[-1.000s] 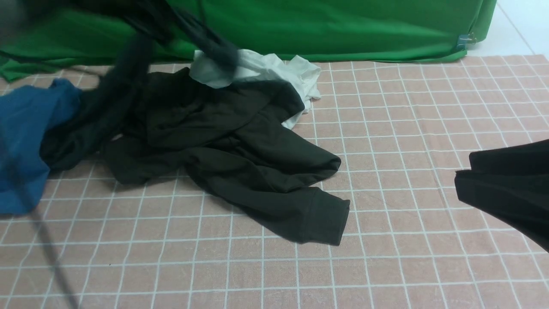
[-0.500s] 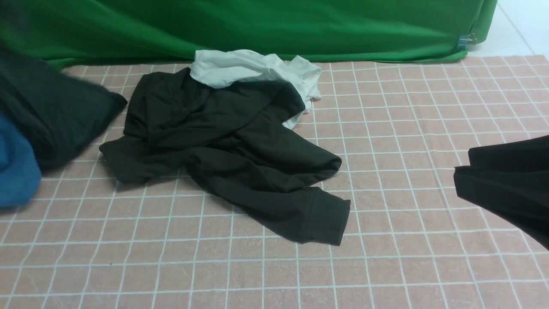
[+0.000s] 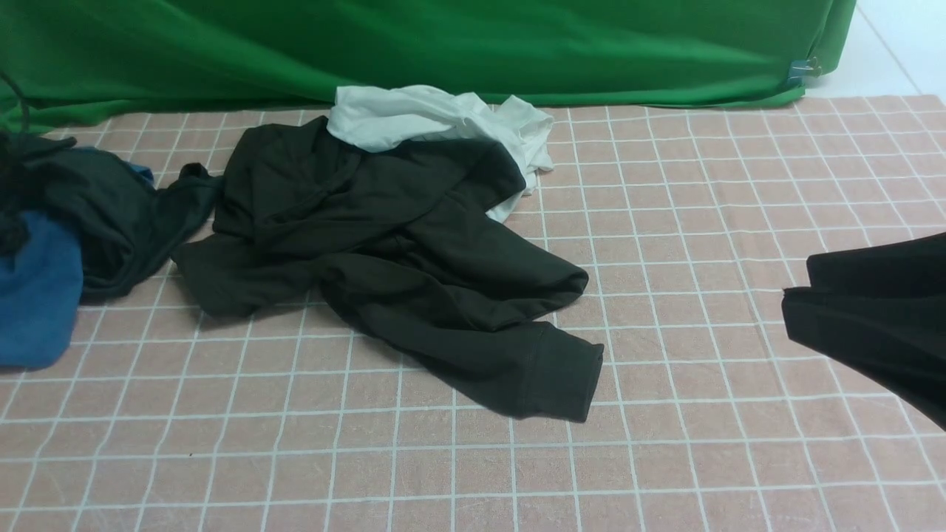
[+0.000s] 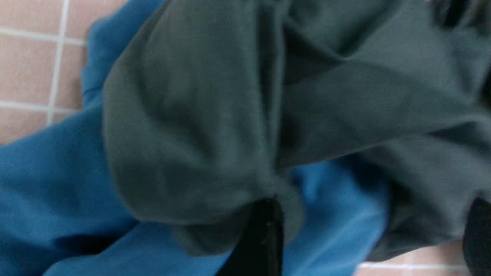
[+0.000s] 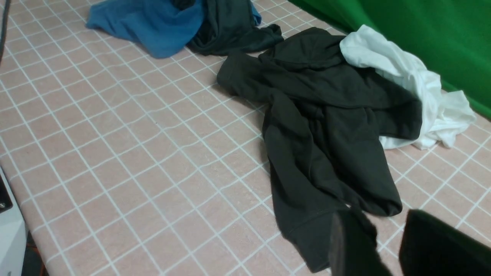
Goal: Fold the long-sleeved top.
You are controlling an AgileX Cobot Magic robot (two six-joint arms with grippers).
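Near the middle of the checked cloth (image 3: pixel 665 458), towards its far edge, the long-sleeved top (image 3: pixel 384 244) lies crumpled and unfolded; one cuffed sleeve (image 3: pixel 562 377) trails towards the near edge, and its far side touches a white garment (image 3: pixel 436 118); at the left edge a greenish-grey garment (image 3: pixel 118 214) is heaped on a blue shirt (image 3: pixel 37 303), seemingly set apart so the top has room; the left gripper (image 4: pixel 372 218) hangs over that heap, jaws wide and empty; the right gripper (image 5: pixel 378 230), jaws parted on nothing, hovers by the right edge, probably to take the sleeve.
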